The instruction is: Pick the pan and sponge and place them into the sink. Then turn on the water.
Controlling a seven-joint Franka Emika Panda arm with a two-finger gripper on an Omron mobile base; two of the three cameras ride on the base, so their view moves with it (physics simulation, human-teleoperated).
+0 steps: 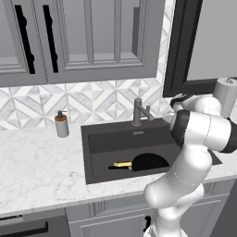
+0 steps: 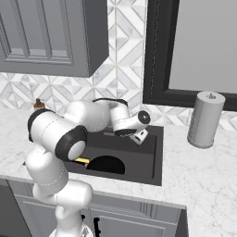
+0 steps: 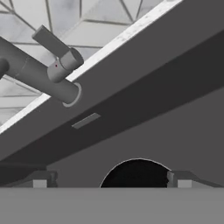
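The black pan [image 1: 150, 162] lies on the floor of the dark grey sink [image 1: 115, 143], its handle pointing left. Beside that handle lies the sponge [image 1: 122, 164], showing its yellow side. The grey faucet [image 1: 139, 111] stands behind the basin with its lever on the right. No water runs from it. My gripper [image 2: 139, 134] hovers over the back of the sink [image 2: 149, 155], open and empty, above the pan [image 2: 107, 165] and the sponge [image 2: 82, 160]. In the hand view the gripper [image 3: 111, 180] stands wide apart, with the pan [image 3: 138, 173] below and the faucet [image 3: 43, 74] at upper left.
A soap dispenser [image 1: 61, 124] with an orange top stands on the marble counter left of the sink. A grey paper towel roll [image 2: 206, 119] stands on the counter to the right. Wall cabinets hang above, and a dark window frame [image 2: 155, 55] rises behind the sink.
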